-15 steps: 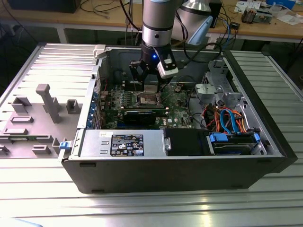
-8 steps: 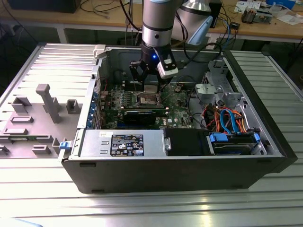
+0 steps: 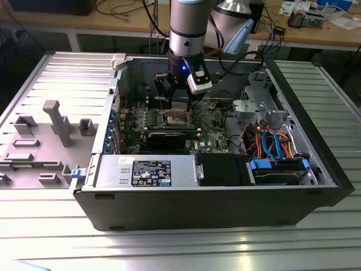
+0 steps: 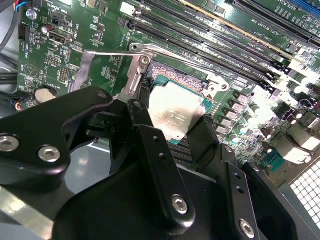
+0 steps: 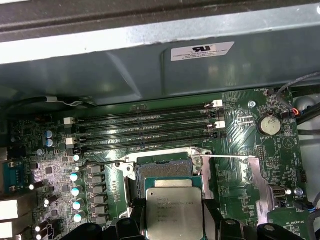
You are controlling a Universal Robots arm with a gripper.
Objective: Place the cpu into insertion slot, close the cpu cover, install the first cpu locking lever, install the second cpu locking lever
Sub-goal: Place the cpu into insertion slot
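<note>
On the exterior view's left, a grey moulded fixture [image 3: 59, 121] lies on the ribbed metal worktop [image 3: 316, 237]. Just beside it sits an open computer case [image 3: 197, 209]. The arm comes down into the middle of the case, with the claw [image 3: 179, 103] low over the green circuit board [image 3: 214, 121].

In both wrist views the claw [image 4: 175, 131] [image 5: 174, 222] is closed partway onto the cpu [image 4: 175, 114] [image 5: 174, 212]. Its black fingers [image 4: 142, 120] press against opposite edges of the chip, whose dull silver top faces up. The cpu hangs over the near part of the insertion slot [image 5: 164, 170] [image 4: 180, 79]. The slot's dark centre is uncovered, and whether the chip touches it cannot be told. A thin silvery lever [image 5: 230, 157] stands out beside the socket.

Farther to the exterior view's right, orange and blue cables [image 3: 271, 141] run through the case.
</note>
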